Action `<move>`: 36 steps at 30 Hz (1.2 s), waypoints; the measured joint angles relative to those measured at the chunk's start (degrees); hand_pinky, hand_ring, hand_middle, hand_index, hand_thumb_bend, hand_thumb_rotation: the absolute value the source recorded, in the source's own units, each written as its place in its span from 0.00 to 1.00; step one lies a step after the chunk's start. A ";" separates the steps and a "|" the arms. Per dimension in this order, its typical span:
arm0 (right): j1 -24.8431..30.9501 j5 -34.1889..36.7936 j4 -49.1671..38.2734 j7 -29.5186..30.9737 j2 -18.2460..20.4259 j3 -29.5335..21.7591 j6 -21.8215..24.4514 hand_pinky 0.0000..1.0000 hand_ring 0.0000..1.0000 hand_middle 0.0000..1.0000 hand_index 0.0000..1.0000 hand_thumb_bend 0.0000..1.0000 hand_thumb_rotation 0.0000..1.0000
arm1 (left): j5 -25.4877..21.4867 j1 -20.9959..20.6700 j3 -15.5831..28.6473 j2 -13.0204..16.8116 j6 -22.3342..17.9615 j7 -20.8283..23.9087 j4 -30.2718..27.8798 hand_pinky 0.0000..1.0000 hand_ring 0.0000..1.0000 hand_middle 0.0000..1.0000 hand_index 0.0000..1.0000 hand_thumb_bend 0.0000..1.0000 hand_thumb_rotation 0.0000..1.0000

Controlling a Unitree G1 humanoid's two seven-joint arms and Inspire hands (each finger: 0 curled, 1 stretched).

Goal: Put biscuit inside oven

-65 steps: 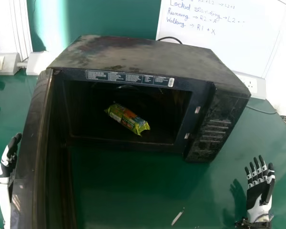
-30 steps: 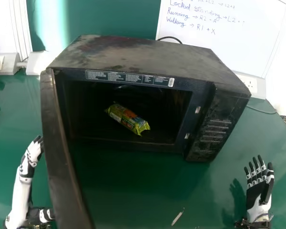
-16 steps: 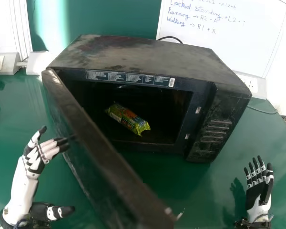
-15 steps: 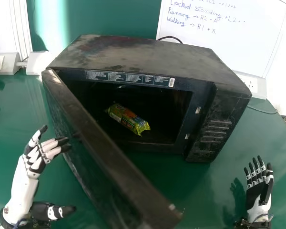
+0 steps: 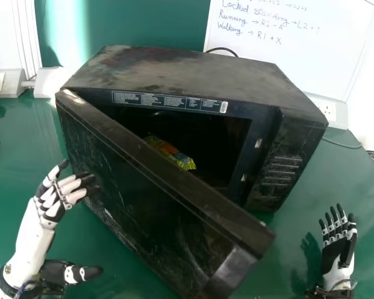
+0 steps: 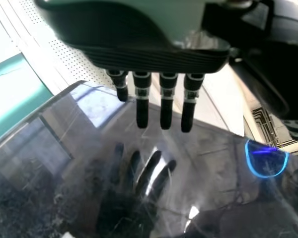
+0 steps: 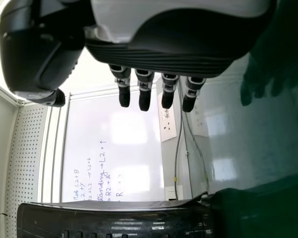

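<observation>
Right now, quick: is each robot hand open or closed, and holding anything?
Left hand: open, holding nothing, beside the oven door.
Right hand: open, empty.

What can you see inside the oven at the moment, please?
Inside the oven lies the biscuit pack, its far part visible above the half-closed door. The door covers its near edge and the cavity's lower left, so anything there cannot be seen.

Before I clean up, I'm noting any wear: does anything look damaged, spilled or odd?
The oven looks worn: its top is blotched with pale and reddish patches, and its door is scratched and smudged. I see no spill, and the partly open door seems ordinary mid-task.
</observation>
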 measured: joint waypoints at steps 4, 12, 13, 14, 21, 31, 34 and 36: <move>0.17 0.00 -0.11 -0.10 0.03 0.00 0.01 1.00 1.00 1.00 1.00 0.64 0.91 | 0.89 0.51 -1.34 1.16 0.55 1.78 -0.28 0.74 0.88 0.91 0.86 1.00 0.89; 0.33 -0.04 -0.32 -0.10 0.05 0.04 0.06 1.00 1.00 1.00 1.00 0.63 0.91 | 2.18 1.40 -5.22 6.05 4.04 3.19 -3.58 0.78 0.90 0.91 0.89 1.00 0.89; 0.33 -0.05 -0.33 -0.11 0.05 0.04 0.06 1.00 1.00 1.00 1.00 0.63 0.91 | 2.25 1.79 -5.88 6.48 4.80 3.50 -4.25 0.80 0.90 0.92 0.90 1.00 0.89; 0.33 -0.05 -0.33 -0.11 0.05 0.04 0.06 1.00 1.00 1.00 1.00 0.63 0.91 | 2.40 2.07 -6.35 6.74 5.40 3.80 -4.68 0.80 0.91 0.92 0.90 1.00 0.89; 0.37 -0.16 -0.36 -0.36 0.08 0.10 0.06 1.00 1.00 1.00 1.00 0.65 0.90 | 2.39 5.75 -12.21 10.71 13.90 3.52 -9.89 0.86 0.91 0.95 0.96 1.00 0.92; 0.37 -0.12 -0.38 -0.58 0.20 0.09 0.11 1.00 1.00 1.00 1.00 0.64 0.90 | -3.96 7.44 -21.19 19.43 23.79 0.06 -14.04 0.88 0.90 0.93 0.93 1.00 0.96; 0.39 -0.13 -0.45 -0.68 0.22 0.09 0.11 1.00 1.00 1.00 1.00 0.62 0.90 | -4.79 7.52 -22.60 21.20 26.12 -0.73 -15.63 0.87 0.90 0.93 0.93 1.00 0.98; 0.39 -0.11 -0.48 -0.68 0.25 0.09 0.11 1.00 1.00 1.00 1.00 0.64 0.90 | -5.30 7.67 -23.47 22.28 27.72 -1.38 -16.38 0.87 0.90 0.93 0.92 1.00 0.98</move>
